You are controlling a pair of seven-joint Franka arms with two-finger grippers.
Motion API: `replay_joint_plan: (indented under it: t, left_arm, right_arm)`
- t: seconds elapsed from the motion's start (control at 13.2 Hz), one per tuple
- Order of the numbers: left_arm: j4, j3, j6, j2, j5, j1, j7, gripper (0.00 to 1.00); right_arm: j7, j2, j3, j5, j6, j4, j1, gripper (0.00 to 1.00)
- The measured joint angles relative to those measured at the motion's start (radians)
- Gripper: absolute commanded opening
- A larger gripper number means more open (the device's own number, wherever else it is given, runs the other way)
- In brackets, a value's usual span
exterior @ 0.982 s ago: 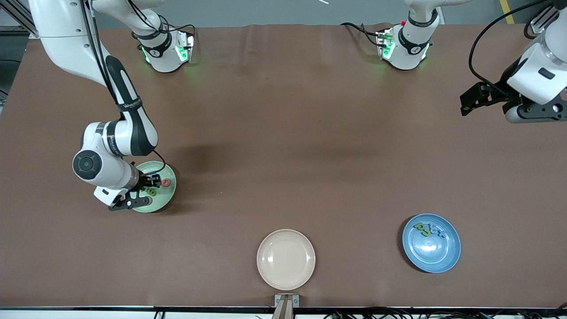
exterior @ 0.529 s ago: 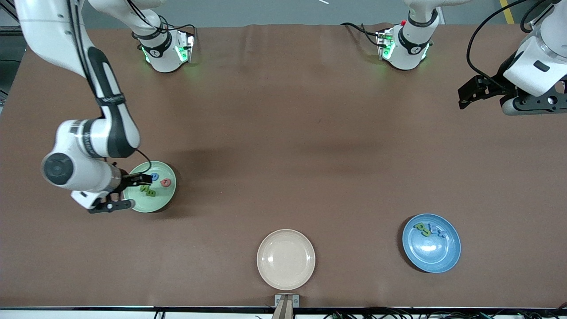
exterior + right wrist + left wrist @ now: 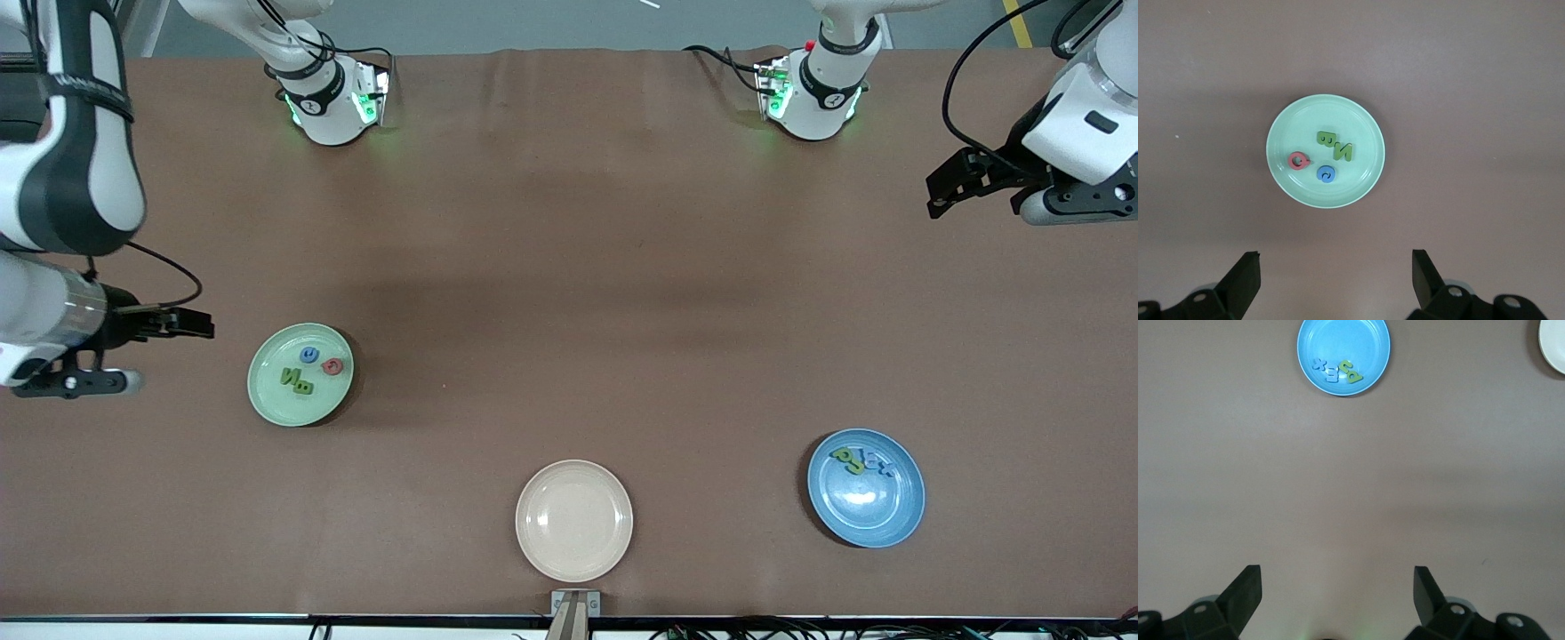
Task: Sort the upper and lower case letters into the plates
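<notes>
Change since one second ago: the right tool [image 3: 182,323] was down inside the mint green plate [image 3: 267,404], among the letters. It has now lifted out and pulled away toward the right arm's end of the desk [image 3: 569,267]. It hangs over bare desk just beside that plate, fingers spread wide, nothing between them. The left tool [image 3: 947,185] has barely shifted; it waits over the left arm's end of the desk, also open and empty.

Mint green plate: sits on the desk toward the right arm's end. Four letters lie in it, all flat: two green letters [image 3: 297,380] touching each other, a blue letter [image 3: 309,355] and a pinkish red letter [image 3: 332,365] side by side just farther from the front camera than the green pair. In the right wrist view the plate [image 3: 1281,167] lies centred between the two fingertips [image 3: 1245,273] and apart from them, with the green pair [image 3: 1336,145], the red letter [image 3: 1299,160] and the blue one [image 3: 1327,174] all clear of the tool.

Blue plate [image 3: 880,520]: toward the left arm's end, nearer the front camera than the left tool's position and well apart from it. A cluster of green and blue letters [image 3: 859,460] lies in it; the count is unclear from the front. The left wrist view shows the plate [image 3: 1365,370] with the cluster [image 3: 1337,370] well apart from the open fingers [image 3: 1248,590].

Beige plate [image 3: 574,520]: between the two others, nearest the front camera.
</notes>
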Motion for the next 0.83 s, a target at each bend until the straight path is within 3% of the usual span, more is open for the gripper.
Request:
replay_joint_plan:
  t: [0.23, 0.83]
  left_arm:
    - [0.0, 0.002, 0.011, 0.0, 0.0, 0.001, 0.0, 1.0]
    - [-0.002, 0.002, 0.02, 0.001, 0.0, -0.001, 0.0, 1.0]
  right_arm:
    - [0.002, 0.0, 0.0, 0.002, -0.055, 0.075, -0.011, 1.0]
    - [-0.044, -0.007, 0.001, 0.011, -0.12, 0.078, -0.038, 1.0]
